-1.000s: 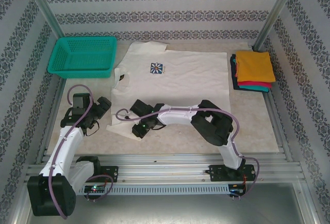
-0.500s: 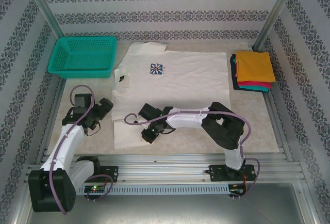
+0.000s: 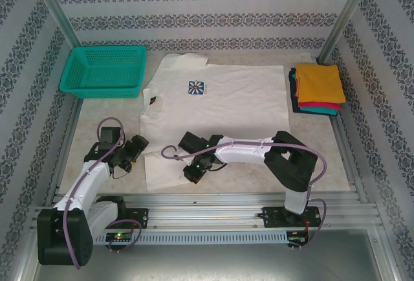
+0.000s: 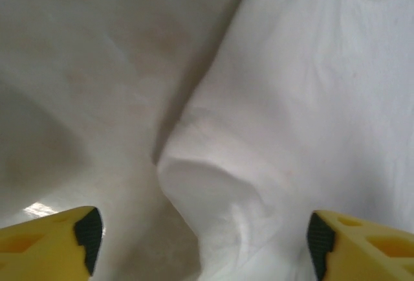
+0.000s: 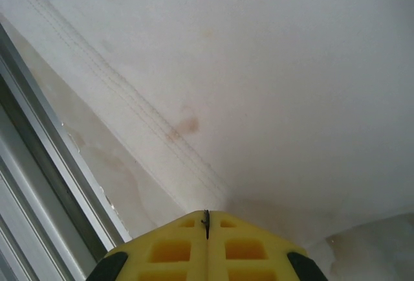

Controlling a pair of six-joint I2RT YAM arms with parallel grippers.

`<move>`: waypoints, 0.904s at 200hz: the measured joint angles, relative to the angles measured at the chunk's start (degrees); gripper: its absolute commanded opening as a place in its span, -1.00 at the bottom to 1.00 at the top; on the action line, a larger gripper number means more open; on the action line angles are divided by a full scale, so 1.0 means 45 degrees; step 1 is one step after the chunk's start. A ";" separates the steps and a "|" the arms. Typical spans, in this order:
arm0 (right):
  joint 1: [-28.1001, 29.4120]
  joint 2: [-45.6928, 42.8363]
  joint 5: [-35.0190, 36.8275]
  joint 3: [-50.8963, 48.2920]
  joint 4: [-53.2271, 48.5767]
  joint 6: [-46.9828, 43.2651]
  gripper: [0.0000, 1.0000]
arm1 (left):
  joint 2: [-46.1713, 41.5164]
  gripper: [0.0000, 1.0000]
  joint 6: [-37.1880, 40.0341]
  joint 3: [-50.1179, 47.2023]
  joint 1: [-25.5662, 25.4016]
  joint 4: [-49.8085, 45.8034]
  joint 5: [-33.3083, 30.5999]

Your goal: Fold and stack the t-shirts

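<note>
Right tool (image 5: 207,219): jaws together, clamped on stitched hem at near-left corner of white t-shirt (image 3: 226,96); cloth fans away from it toward far right. Left tool (image 4: 204,239): jaws apart, straddling raised fold at shirt's left edge, nothing held. Shirt: spread on counter (image 3: 333,148), long axis left-right, collar end nearer left tool. Folded stack (image 3: 318,87), orange on top: far right, well apart.
</note>
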 measured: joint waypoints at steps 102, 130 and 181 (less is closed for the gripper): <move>-0.2021 -0.2822 -0.0185 -0.1379 0.1214 0.1171 -0.83 | 0.0597 -0.18 -0.0840 -0.0214 -0.1093 0.0719 -0.0063; -0.2812 -0.3716 -0.0087 -0.1982 0.1496 0.1583 -0.84 | 0.0607 -0.28 -0.0884 -0.0393 -0.1093 0.0816 0.0024; -0.4192 -0.5168 0.0369 -0.2997 0.1860 0.2414 -0.71 | 0.1316 -0.98 -0.0957 -0.0593 -0.1127 0.1180 0.0126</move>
